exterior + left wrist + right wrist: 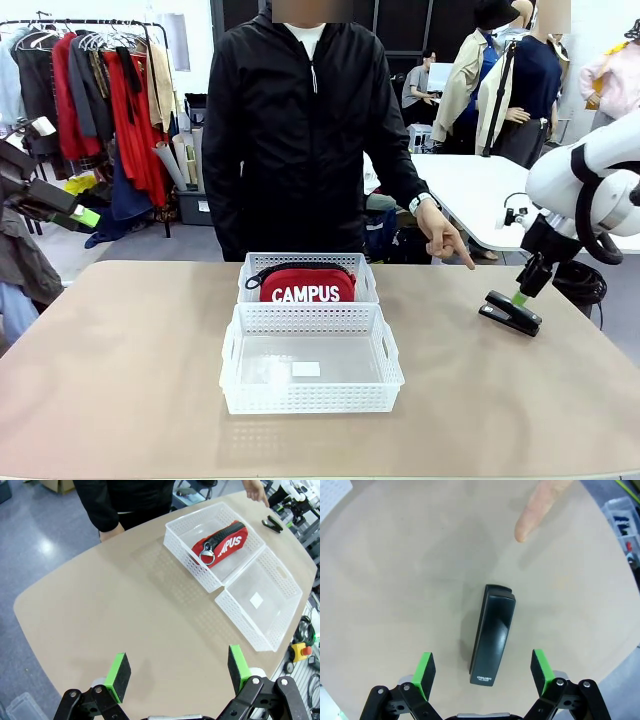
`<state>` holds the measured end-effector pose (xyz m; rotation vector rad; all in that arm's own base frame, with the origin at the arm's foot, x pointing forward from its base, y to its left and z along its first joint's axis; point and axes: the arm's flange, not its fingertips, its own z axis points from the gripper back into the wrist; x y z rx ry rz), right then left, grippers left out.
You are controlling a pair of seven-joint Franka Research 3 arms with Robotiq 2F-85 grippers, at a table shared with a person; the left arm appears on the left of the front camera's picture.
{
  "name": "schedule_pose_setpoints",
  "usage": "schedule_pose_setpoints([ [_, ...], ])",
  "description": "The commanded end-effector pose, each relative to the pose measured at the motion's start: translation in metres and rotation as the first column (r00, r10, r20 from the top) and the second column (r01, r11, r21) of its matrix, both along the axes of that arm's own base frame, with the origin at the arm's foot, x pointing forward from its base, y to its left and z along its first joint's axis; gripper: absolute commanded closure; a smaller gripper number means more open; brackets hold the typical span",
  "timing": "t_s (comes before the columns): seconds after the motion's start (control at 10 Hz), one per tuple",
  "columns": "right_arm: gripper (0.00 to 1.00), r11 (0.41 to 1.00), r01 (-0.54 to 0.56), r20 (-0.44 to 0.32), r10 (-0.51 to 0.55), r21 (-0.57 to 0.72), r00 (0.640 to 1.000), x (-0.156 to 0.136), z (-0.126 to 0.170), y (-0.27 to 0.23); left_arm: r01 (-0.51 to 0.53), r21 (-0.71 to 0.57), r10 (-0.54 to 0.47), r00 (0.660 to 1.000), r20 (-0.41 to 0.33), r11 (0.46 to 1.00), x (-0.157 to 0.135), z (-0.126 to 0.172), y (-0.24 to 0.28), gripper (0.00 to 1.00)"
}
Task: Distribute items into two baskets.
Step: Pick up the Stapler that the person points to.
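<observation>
One tan oval table [120, 380] carries everything. One person [300, 130] in a black zipped jacket stands at its far side, behind the baskets.

Two alike white lattice baskets stand at the middle of the table, one behind the other, long sides touching. The far basket [362, 275] holds the one red pouch [307, 288], which stands on its long edge and shows white "CAMPUS" lettering to the front camera. In the left wrist view only "MPUS" reads, and a metal ring [206, 556] hangs at the zip's end. The near basket [310, 398] shows one small white label [306, 369] on its bottom; nothing on it can be read.

Two grippers are in sight. The left gripper [179, 672] hangs high over the near left part of the table, well apart from the baskets, its green pads spread wide with nothing between them. The right gripper [522, 295] hangs just over the stapler at the right, its fingers wide too, one pad on either side of the stapler's near end with a gap on both sides.

The one black stapler [491, 632] lies flat on the table at the right, well apart from the baskets. A small white brand mark sits at its near end, too small to read surely.

The person's hand [443, 240] points one finger [540, 510] down at the table just beyond the stapler.
</observation>
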<state>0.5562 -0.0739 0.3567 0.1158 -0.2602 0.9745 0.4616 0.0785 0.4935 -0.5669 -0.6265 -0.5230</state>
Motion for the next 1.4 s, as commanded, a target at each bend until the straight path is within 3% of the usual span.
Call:
schedule_pose_setpoints([
  [0.0,0.00,0.998,-0.045,-0.006,0.045,-0.045,0.999,0.010,-0.006,-0.003,-0.008,-0.007,0.008,1.000,0.000,1.000,0.000,0.000,-0.001,0.00],
  [0.5,0.00,0.997,-0.053,-0.064,0.050,-0.050,0.997,0.014,-0.034,-0.005,-0.008,-0.007,0.008,1.000,0.000,1.000,0.000,0.000,-0.001,0.00],
  [1.1,0.00,0.994,-0.069,-0.096,0.061,-0.083,0.994,0.017,-0.043,-0.002,-0.008,-0.007,0.008,1.000,0.000,1.000,0.000,0.000,-0.001,0.00],
  [1.3,0.15,0.994,-0.070,-0.096,0.063,-0.082,0.993,0.018,-0.043,-0.001,-0.008,-0.007,0.008,1.000,0.000,1.000,0.000,0.000,-0.001,0.00],
])
